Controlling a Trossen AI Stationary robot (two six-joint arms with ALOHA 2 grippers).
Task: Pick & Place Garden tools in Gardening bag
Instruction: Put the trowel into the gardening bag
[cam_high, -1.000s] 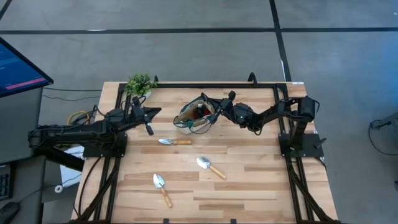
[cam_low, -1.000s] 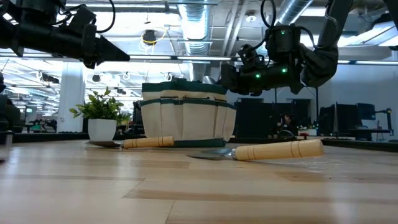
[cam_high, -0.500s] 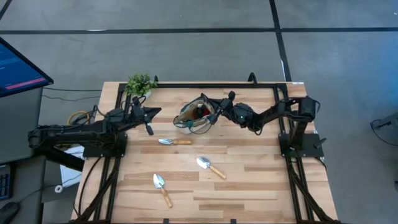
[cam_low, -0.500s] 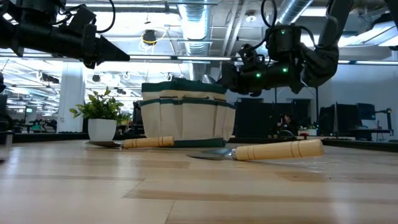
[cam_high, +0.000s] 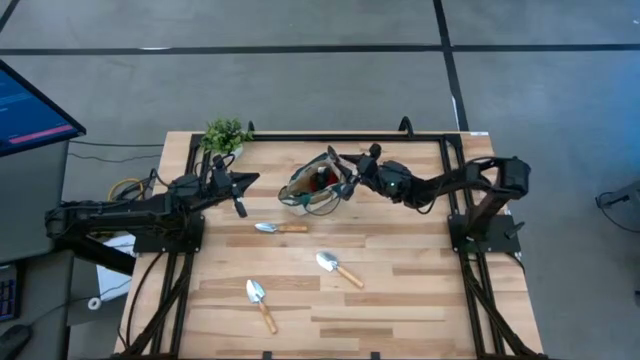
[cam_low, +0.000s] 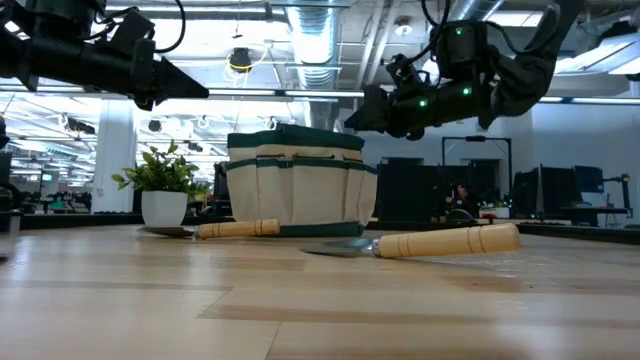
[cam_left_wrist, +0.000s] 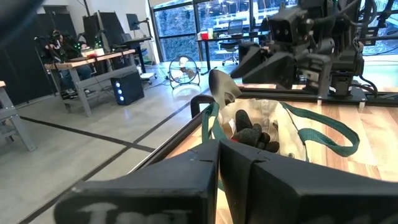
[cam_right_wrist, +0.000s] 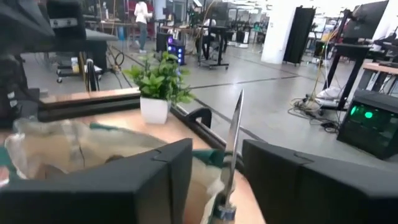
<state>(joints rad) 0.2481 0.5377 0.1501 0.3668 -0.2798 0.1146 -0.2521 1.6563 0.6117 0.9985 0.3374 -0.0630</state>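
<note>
The beige gardening bag (cam_high: 312, 190) with green trim stands at the table's far middle. A silver trowel blade (cam_right_wrist: 234, 143) sticks up out of it at its right rim, handle down inside the bag. My right gripper (cam_high: 343, 172) hovers level just above that rim, open, its fingers on either side of the blade and apart from it. Dark items (cam_left_wrist: 252, 134) lie inside the bag. Three trowels (cam_high: 280, 227) (cam_high: 338, 267) (cam_high: 260, 303) lie flat on the table. My left gripper (cam_high: 240, 190) waits, shut, left of the bag.
A small potted plant (cam_high: 225, 135) stands at the table's far left corner, behind my left arm. A dark rail (cam_high: 330, 137) runs along the far edge. Bare wood lies between and around the three trowels toward the near edge.
My right gripper has opened and let go of the trowel, which stays blade-up in the bag. The gripper has also risen a little above the bag's right rim.
</note>
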